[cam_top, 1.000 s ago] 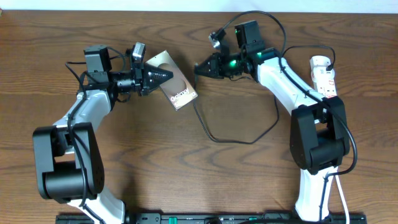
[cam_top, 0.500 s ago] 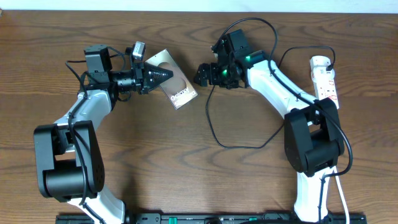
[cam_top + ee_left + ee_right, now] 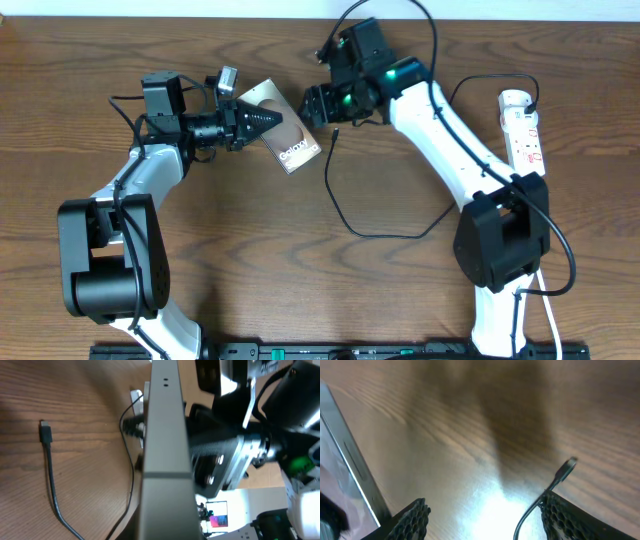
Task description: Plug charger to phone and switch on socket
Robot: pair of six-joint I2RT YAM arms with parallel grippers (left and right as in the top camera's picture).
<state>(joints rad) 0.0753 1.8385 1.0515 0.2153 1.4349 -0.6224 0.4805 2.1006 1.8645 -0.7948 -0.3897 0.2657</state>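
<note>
Above the grainy brown wooden table (image 3: 230, 260), the left gripper (image 3: 268, 118) clamps the flat bronze phone (image 3: 295, 150). The right gripper (image 3: 490, 515) gapes, with the thin black charger (image 3: 565, 470) tip lying near the phone.

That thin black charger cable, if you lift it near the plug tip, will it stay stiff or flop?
Probably floppy: the cable lies in loose curves across the table, so it would likely sag. It looks thin, so probably light. The plug tip looks rigid, likely the steadier place to pinch.
</note>
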